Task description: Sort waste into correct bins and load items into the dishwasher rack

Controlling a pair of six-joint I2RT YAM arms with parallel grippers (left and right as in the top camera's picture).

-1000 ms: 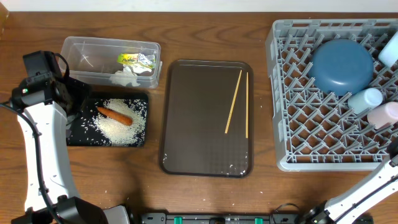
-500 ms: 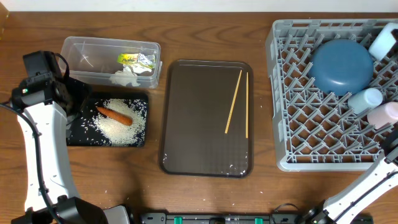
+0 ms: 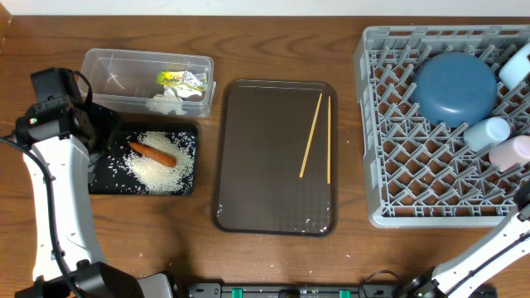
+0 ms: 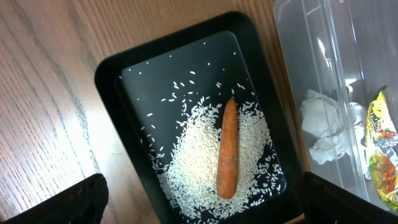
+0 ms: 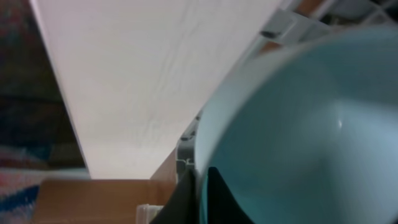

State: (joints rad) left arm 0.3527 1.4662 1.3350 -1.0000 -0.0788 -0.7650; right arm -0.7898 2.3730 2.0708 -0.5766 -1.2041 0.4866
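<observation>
My right wrist view is mostly blur: the inside of the small light-blue dish [image 5: 298,124] fills its right half. I can just make out the right fingers [image 5: 180,205] as two dark shapes just opening at its rim, one on each side. From overhead that dish sits at the far right edge of the dishwasher rack [image 3: 397,165], cut off by the frame, and the fingers themselves are out of sight there.

The left fingers [image 4: 81,199] show only as dark tips in the bottom corners of the left wrist view. They are spread wide, holding nothing, above the black tray [image 3: 103,178]. In that tray the carrot [image 4: 227,149] lies on the rice [image 4: 199,162].

Just beside it, the clear tub [image 3: 108,66] holds a paper ball [image 4: 326,127] and the snack wrapper [image 3: 182,80], which the left wrist view cuts off.

The chopsticks [image 3: 313,136] lie on the brown serving tray [image 3: 265,165], mid-worktop [image 3: 273,41]. In the rack the dark-blue bowl [image 3: 454,87] is upside down, with the light-blue cup [image 3: 487,132] and a pale cup [image 3: 512,153] beside it.
</observation>
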